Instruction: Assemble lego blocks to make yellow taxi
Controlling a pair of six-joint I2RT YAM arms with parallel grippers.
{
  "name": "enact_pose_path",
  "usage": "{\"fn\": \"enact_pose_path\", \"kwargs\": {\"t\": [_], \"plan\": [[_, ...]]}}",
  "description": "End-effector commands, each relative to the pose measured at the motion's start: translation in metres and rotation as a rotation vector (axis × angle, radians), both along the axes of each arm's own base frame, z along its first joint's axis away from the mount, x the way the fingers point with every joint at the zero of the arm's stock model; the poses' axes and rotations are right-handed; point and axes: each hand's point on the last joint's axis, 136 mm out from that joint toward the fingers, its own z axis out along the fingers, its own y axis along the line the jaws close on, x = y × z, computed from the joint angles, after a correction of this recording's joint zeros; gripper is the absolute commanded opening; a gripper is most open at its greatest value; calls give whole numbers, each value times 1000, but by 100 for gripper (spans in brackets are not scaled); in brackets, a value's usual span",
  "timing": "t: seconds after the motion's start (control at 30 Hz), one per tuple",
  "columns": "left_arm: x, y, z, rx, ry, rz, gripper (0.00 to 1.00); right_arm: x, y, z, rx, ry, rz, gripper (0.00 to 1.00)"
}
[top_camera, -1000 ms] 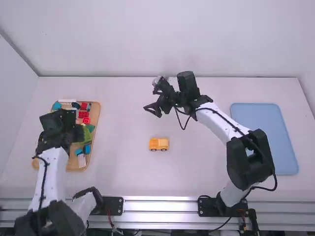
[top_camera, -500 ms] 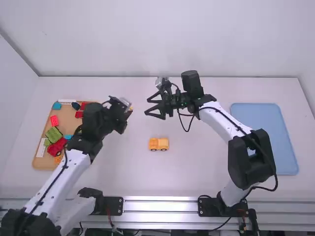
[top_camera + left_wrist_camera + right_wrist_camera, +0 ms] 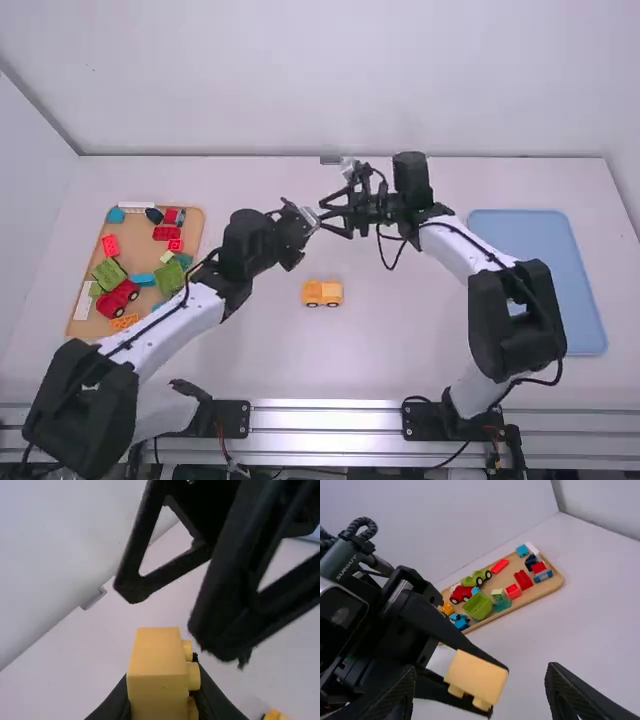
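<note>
Held a pale-yellow studded plastic block (image 3: 156,655) clamped in left gripper (image 3: 308,221), long axis roughly crosswise before right gripper (image 3: 480,675), with fingers apart.

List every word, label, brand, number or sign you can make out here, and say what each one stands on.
Grey cable plug on the left arm: pale brand lettering, left unquoted.
Yellow block: no text visible.
Yellow car: no text visible.
Blue tray: no text visible.
Toys on the wooden tray: too small to tell.
</note>
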Motion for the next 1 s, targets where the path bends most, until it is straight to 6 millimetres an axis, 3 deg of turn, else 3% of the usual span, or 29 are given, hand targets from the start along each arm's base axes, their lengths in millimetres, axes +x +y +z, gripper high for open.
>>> {"fn": "enact_pose_path", "kwargs": {"t": [0.0, 0.2, 0.4, 0.7, 0.97], "plan": [[0, -2, -10, 45, -15, -27, 22, -1, -6, 4, 2, 61, -18, 69], [2, -12, -32, 134, -35, -76, 17, 10, -18, -26, -167, 72, -125, 69], [6, -23, -42, 148, -47, -76, 18, 11, -21, -38, -239, 53, -147, 66], [4, -30, -42, 145, -54, -92, 18, 5, -20, -43, -261, 60, -131, 66], [1, -28, -49, 153, -31, -92, 16, -7, -2, -49, -295, 54, -100, 62]]}}
